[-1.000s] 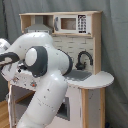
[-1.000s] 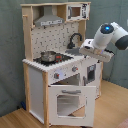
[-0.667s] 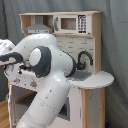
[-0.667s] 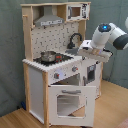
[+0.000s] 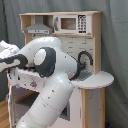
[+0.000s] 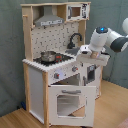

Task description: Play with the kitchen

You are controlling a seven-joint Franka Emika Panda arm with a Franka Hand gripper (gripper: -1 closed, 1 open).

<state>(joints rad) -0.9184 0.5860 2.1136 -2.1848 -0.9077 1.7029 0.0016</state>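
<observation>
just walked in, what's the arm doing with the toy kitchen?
The robot arm is held in front of the toy kitchen, away from the black faucet. Its gripper hangs out from the counter's edge, and whether it holds anything cannot be seen. The oven door stands open at the front. A small pot sits on the stove top, away from the arm. In the first exterior view the arm hides most of the counter.

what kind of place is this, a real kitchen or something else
Not a real kitchen: most likely a lab or test room. A child's toy kitchen with a small pot and black faucet stands on a wooden floor before a plain grey curtain, with a robot arm held in front.
</observation>
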